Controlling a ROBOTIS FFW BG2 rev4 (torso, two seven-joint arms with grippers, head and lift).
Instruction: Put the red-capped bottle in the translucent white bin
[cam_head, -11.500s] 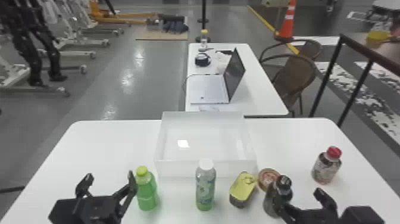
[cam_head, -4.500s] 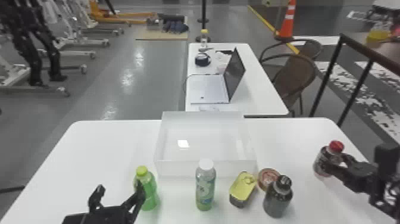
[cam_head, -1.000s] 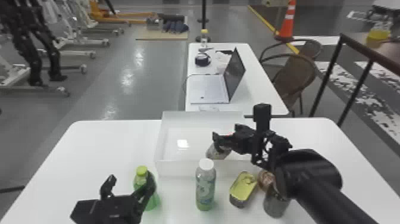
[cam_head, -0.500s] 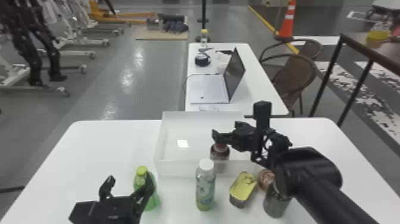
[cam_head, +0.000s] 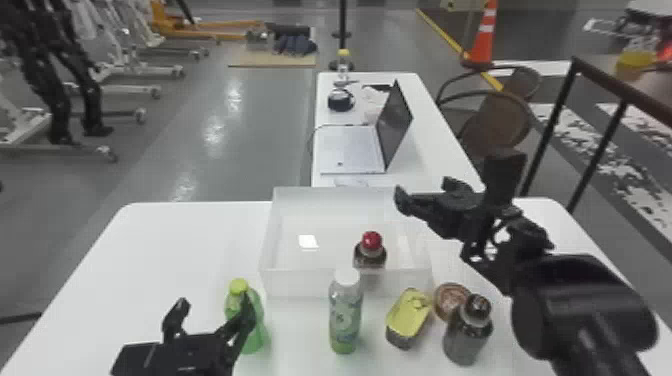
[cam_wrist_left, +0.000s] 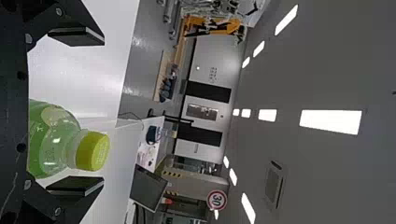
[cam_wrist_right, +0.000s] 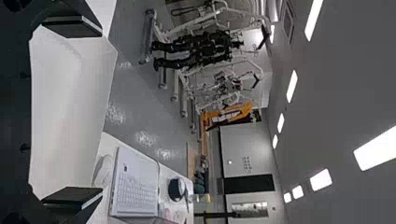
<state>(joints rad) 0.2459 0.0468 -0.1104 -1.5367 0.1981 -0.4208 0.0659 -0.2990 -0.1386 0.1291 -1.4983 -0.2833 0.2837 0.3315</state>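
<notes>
The red-capped bottle stands upright inside the translucent white bin, near its front wall and right of centre. Up and to the right of the bottle, over the bin's right side, my right gripper is open and apart from it. Widely spread fingers mark the right gripper in its wrist view, with the bin beyond them. At the front left, my left gripper is parked open beside the green bottle. The left wrist view has the left gripper open, with the yellow-green cap between its fingers' lines.
In front of the bin stand a white-capped bottle, a yellow-topped tin, a round tin and a dark bottle. The right forearm reaches over the table's right side. A laptop sits on the table behind.
The red-capped bottle went from tilted in my right gripper to upright in the bin. That gripper has let go and moved up and right, off the bottle. The left arm is essentially still.
</notes>
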